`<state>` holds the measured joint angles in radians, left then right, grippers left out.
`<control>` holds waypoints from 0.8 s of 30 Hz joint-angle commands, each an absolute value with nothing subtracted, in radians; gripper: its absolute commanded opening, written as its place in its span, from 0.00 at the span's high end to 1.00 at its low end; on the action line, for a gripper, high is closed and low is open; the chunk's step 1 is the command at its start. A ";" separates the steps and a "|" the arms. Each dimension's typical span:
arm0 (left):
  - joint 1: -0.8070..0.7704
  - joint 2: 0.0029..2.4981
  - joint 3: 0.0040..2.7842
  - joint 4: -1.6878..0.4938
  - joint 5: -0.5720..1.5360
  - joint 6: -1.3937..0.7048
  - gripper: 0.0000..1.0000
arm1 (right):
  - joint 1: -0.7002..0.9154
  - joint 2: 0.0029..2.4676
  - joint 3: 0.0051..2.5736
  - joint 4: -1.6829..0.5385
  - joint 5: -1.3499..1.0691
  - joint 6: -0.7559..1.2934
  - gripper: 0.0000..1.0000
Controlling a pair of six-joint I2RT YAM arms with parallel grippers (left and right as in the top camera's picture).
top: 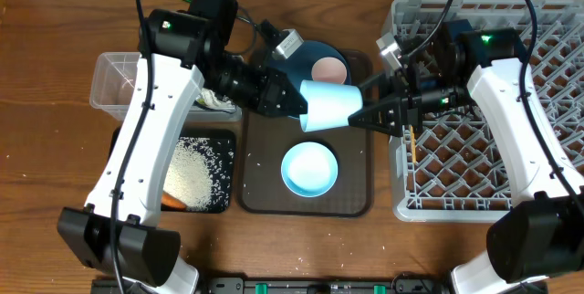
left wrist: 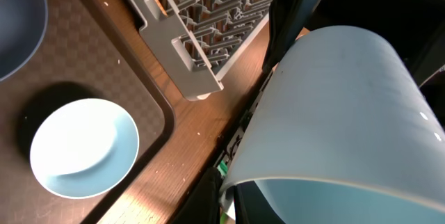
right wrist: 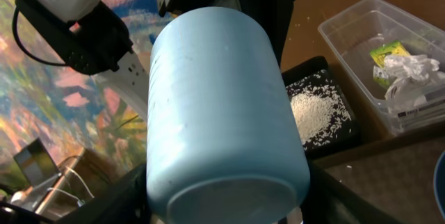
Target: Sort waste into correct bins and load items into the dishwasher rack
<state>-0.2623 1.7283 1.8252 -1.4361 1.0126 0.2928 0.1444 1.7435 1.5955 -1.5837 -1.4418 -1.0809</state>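
1. Wooden table [top: 46, 102]: supports all items but the held light blue cup.
2. Left: clear tub [top: 102, 84] at the rear, black tray [top: 230, 171] in front of it.
3. Centre: brown serving tray [top: 351, 184].
4. Right: dishwasher rack [top: 401, 204], just beside the brown serving tray.

Light blue cup [top: 330, 105], plain all over. Bowl [top: 309, 168] pale blue inside, on a dark brown serving tray [left wrist: 90, 57] with a fine checked texture. Grey lattice rack [top: 547, 20], white rice [right wrist: 313, 113] across the black tray [right wrist: 316, 67], reddish-brown wood-grain desk [top: 46, 130].
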 commanded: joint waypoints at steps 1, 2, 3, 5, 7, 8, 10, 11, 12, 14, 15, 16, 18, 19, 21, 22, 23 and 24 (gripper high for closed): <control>-0.272 1.728 1.823 -1.452 1.001 0.317 0.91 | 0.119 1.739 1.602 -1.574 -1.475 -1.079 0.33; -0.272 1.728 1.823 -1.451 1.001 0.317 0.91 | 0.119 1.739 1.602 -1.574 -1.475 -1.079 0.30; -0.272 1.728 1.823 -1.449 1.001 0.317 0.91 | 0.119 1.739 1.602 -1.574 -1.475 -1.079 0.29; -0.272 1.728 1.823 -1.444 1.001 0.317 0.91 | 0.119 1.739 1.602 -1.574 -1.479 -1.079 0.28; -0.272 1.728 1.823 -1.438 1.001 0.316 0.91 | 0.119 1.739 1.602 -1.574 -1.489 -1.079 0.29; -0.272 1.728 1.823 -1.437 1.002 0.316 0.91 | 0.120 1.739 1.602 -1.574 -1.494 -1.079 0.30; -0.272 1.728 1.823 -1.433 1.002 0.313 0.91 | 0.125 1.739 1.602 -1.573 -1.499 -1.080 0.31; -0.272 1.728 1.823 -1.431 1.002 0.309 0.91 | 0.128 1.739 1.602 -1.573 -1.500 -1.080 0.30; -0.272 1.728 1.823 -1.429 1.002 0.305 0.91 | 0.133 1.739 1.602 -1.572 -1.498 -1.083 0.30; -0.272 1.728 1.823 -1.424 1.002 0.293 0.92 | 0.137 1.739 1.602 -1.571 -1.469 -1.082 0.29; -0.271 1.728 1.823 -1.421 1.001 0.287 0.92 | 0.137 1.739 1.602 -1.571 -1.444 -1.082 0.28; -0.272 1.728 1.823 -1.419 1.001 0.287 0.92 | 0.137 1.739 1.602 -1.571 -1.420 -1.082 0.27; -0.272 1.728 1.823 -1.407 0.990 0.286 0.92 | 0.136 1.739 1.602 -1.572 -1.372 -1.082 0.24; -0.272 1.728 1.823 -1.401 0.973 0.282 0.92 | 0.136 1.739 1.602 -1.573 -1.357 -1.082 0.23; -0.272 1.728 1.823 -1.392 0.912 0.254 0.92 | 0.136 1.739 1.602 -1.574 -1.333 -1.078 0.21; -0.272 1.728 1.823 -1.390 0.873 0.231 0.92 | 0.135 1.739 1.602 -1.574 -1.323 -1.078 0.21; -0.272 1.728 1.823 -1.390 0.835 0.207 0.92 | 0.134 1.739 1.602 -1.574 -1.313 -1.078 0.20; -0.272 1.728 1.823 -1.390 0.797 0.183 0.92 | 0.131 1.739 1.602 -1.573 -1.305 -1.078 0.19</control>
